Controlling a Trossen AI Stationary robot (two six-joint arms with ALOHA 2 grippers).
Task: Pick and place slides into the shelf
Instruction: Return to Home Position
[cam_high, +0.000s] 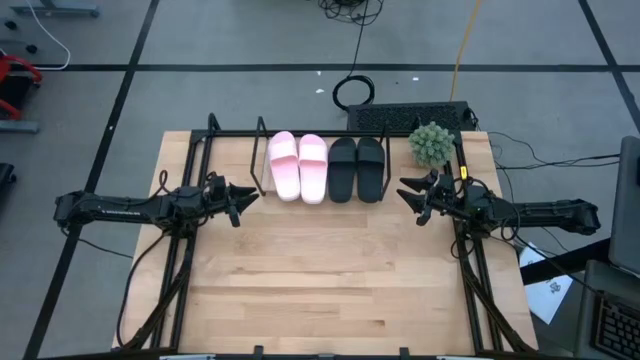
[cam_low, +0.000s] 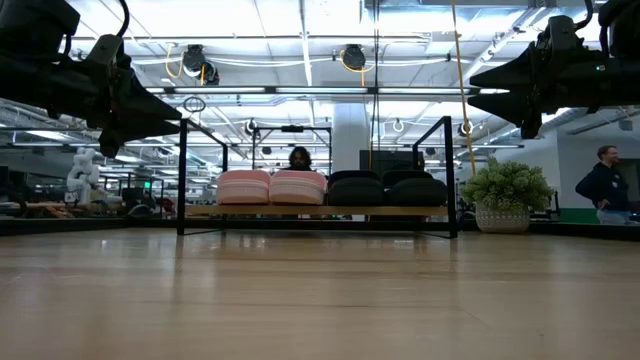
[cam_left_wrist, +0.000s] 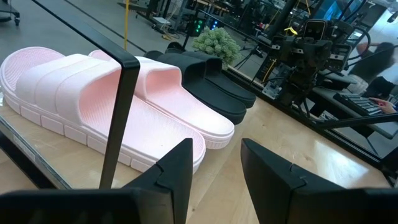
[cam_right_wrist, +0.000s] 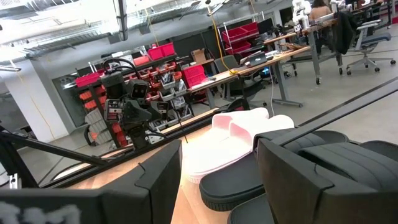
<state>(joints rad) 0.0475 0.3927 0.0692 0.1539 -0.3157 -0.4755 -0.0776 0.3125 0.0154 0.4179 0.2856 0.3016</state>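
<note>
Collision risk begins at the left gripper (cam_high: 250, 196), fingers apart and empty, poised above the light wooden tabletop (cam_high: 320, 280) just beside the left end of the low black-rod shelf (cam_low: 205, 211) at the table's far edge: a sideways swing could catch the end rod (cam_left_wrist: 121, 112) and shift the rack. All four slides lie on it, the pale pink wide-strap pair (cam_high: 298, 166) toward the left end, the black pair (cam_high: 356, 168) toward the right, so a knocked frame could spill them. The right gripper (cam_high: 405, 190), likewise parted and empty, hangs off the shelf's right end near the green potted plant (cam_high: 432, 144), which a careless withdrawal could tip.
</note>
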